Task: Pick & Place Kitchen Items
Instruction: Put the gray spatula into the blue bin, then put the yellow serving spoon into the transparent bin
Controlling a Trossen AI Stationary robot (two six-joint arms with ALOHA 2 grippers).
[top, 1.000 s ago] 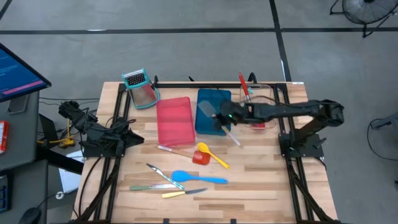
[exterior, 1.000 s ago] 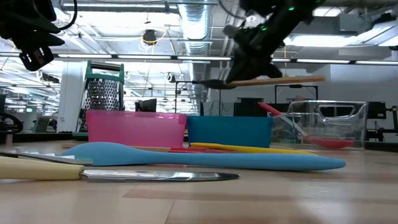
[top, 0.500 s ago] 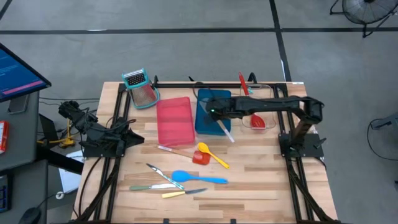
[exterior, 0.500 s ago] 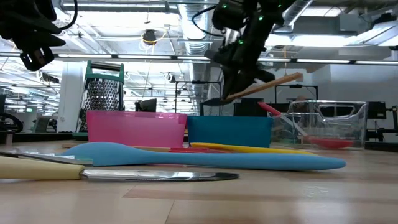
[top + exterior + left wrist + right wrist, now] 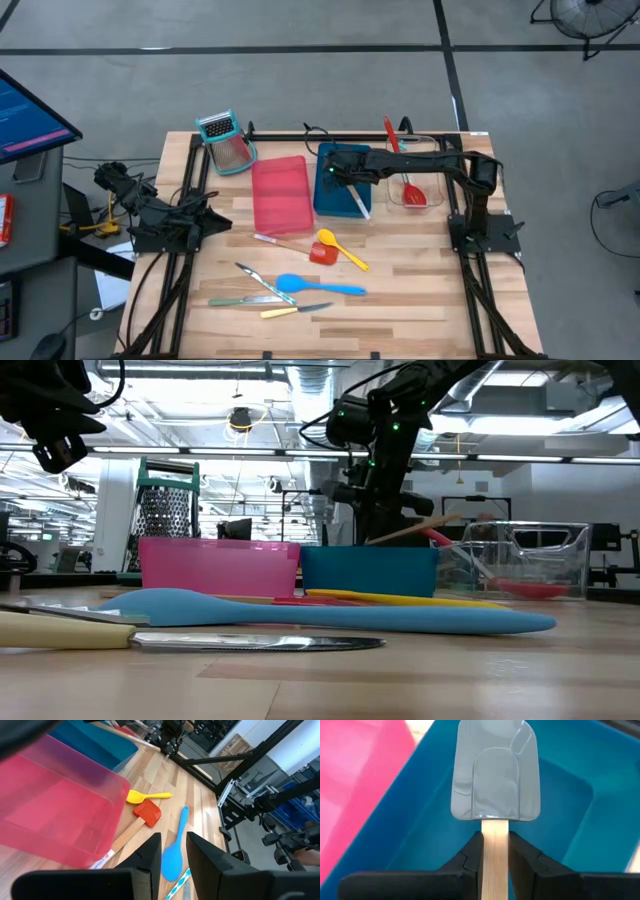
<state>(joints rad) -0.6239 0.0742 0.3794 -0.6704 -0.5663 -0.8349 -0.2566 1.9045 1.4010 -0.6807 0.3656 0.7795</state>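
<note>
Grey spatula w/ the wooden handle is now over the blue tray, head tipped down into it. Your right end effector is clenched on the wooden handle, just behind the grey head. A sec ago it held the spatula up high and nearly flat, already over the blue tray. Then the arm turned and came down there, and the handle now slopes up toward the clear tray. You can see that in the low view: the handle end pokes out just above the blue tray's rim. I think the spatula is abt to be let go, so this one item is nearly put away. I can't tell if the head touches the tray floor yet.

The long red spoon sits in the clear tray, same as before. The pink tray looks to have nothing in it. Nothing else on the worktop has moved: yellow spoon, red spatula, blue spoon and the thin knives near the front all lie where they did. So lots left to pick up.

Your left end effector waits at the left side, fingers a bit apart, holding nothing. It hasn't moved. The grater stands at the back, past the pink tray.
</note>
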